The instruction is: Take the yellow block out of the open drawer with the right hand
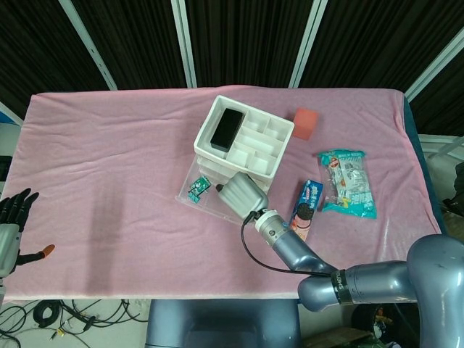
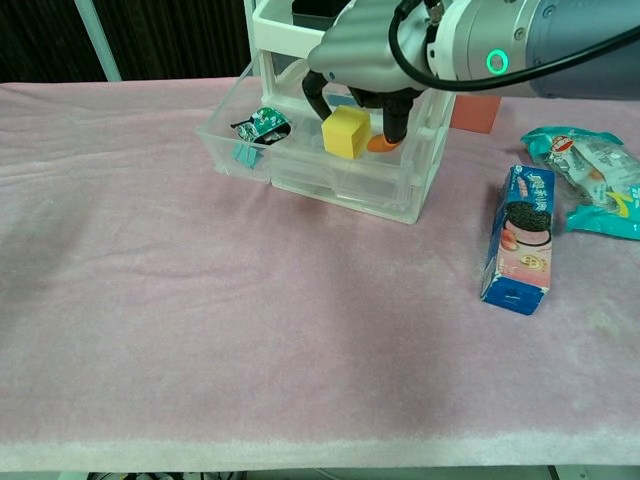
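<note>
Your right hand (image 2: 365, 60) gripped the block (image 2: 346, 132) | block sat just above the drawer (image 2: 330, 180) | left hand (image 1: 10, 228) idled open | withdrawal remained

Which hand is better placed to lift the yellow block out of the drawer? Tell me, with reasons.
Right. The right hand is already over the open drawer with fingers around the yellow block. The left hand sits at the table's left edge.
</note>
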Tool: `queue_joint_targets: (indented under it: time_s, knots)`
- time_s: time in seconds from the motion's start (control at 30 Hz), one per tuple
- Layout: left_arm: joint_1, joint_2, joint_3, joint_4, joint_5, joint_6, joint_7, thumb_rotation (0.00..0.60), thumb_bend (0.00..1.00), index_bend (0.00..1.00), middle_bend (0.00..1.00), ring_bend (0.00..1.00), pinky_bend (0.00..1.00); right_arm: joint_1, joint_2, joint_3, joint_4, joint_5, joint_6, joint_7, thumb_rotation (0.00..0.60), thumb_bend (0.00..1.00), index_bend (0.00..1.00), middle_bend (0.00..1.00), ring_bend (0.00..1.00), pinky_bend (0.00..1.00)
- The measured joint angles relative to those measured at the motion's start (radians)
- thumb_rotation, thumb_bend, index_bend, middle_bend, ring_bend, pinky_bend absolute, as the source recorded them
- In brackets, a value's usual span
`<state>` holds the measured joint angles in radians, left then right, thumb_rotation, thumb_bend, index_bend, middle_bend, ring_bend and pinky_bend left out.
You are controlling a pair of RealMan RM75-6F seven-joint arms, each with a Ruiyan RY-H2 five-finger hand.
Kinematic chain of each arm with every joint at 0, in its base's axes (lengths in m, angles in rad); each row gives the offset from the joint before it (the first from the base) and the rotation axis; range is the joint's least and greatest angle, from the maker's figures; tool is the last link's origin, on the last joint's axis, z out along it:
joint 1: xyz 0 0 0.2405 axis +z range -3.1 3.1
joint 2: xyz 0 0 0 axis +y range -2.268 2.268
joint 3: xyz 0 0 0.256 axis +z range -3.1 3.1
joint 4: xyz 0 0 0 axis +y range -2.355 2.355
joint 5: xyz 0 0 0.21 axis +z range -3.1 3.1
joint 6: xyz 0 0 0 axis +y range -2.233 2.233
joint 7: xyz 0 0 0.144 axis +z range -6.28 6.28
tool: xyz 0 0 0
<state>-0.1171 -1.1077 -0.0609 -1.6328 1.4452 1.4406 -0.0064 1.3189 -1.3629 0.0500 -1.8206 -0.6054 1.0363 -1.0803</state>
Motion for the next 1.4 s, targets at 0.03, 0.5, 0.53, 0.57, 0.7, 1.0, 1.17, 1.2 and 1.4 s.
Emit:
queue_joint_targets:
  time_s: [0.03,0.5,0.53,0.57,0.7,1.0,1.17,1.2,1.4]
  knots:
    - [0.000,0.000,0.000,0.000,0.000,0.000,0.000,0.600,0.00,0.00,0.00,0.00,0.00,0.000,0.000,0.001,-0.001,0.001,0.001,0.000,0.600,0.22,0.39,0.97,0.99,0.84]
    - [0.000,0.000,0.001,-0.002,0.001,-0.001,0.005,0.600,0.00,0.00,0.00,0.00,0.00,0.005,-0.010,-0.002,-0.002,0.009,0.011,-0.009,0.600,0.24,0.39,0.97,0.99,0.84]
    - [0.000,-0.001,0.001,-0.002,0.001,0.000,0.005,0.600,0.00,0.00,0.00,0.00,0.00,0.005,-0.010,-0.002,-0.002,0.009,0.011,-0.010,0.600,0.24,0.39,0.97,0.99,0.84]
    - [0.000,-0.001,0.000,-0.001,0.001,0.002,0.005,0.600,0.00,0.00,0.00,0.00,0.00,0.006,-0.011,-0.003,-0.002,0.010,0.011,-0.011,0.600,0.26,0.39,0.97,0.99,0.84]
    - [0.001,-0.003,-0.002,0.000,0.002,0.006,0.002,0.600,0.00,0.00,0.00,0.00,0.00,0.006,-0.012,-0.004,-0.003,0.014,0.012,-0.014,0.600,0.35,0.44,0.97,0.99,0.84]
    - [0.000,-0.005,-0.002,0.002,0.001,0.006,0.004,0.600,0.00,0.00,0.00,0.00,0.00,0.004,0.001,-0.002,-0.018,-0.002,0.016,-0.006,0.600,0.41,0.51,0.97,0.99,0.84]
    - [0.000,-0.007,-0.003,0.003,0.001,0.007,0.005,0.600,0.00,0.00,0.00,0.00,0.00,-0.001,0.027,0.010,-0.048,-0.020,0.032,0.006,0.600,0.41,0.51,0.97,0.99,0.84]
    - [0.000,-0.007,-0.003,0.004,0.001,0.007,0.005,0.600,0.00,0.00,0.00,0.00,0.00,-0.002,0.034,0.012,-0.056,-0.027,0.037,0.009,0.600,0.41,0.51,0.97,0.99,0.84]
    - [0.000,-0.010,-0.006,0.009,-0.002,0.011,0.008,0.600,0.00,0.00,0.00,0.00,0.00,-0.027,0.111,0.027,-0.142,-0.088,0.078,0.039,0.600,0.41,0.51,0.97,0.99,0.84]
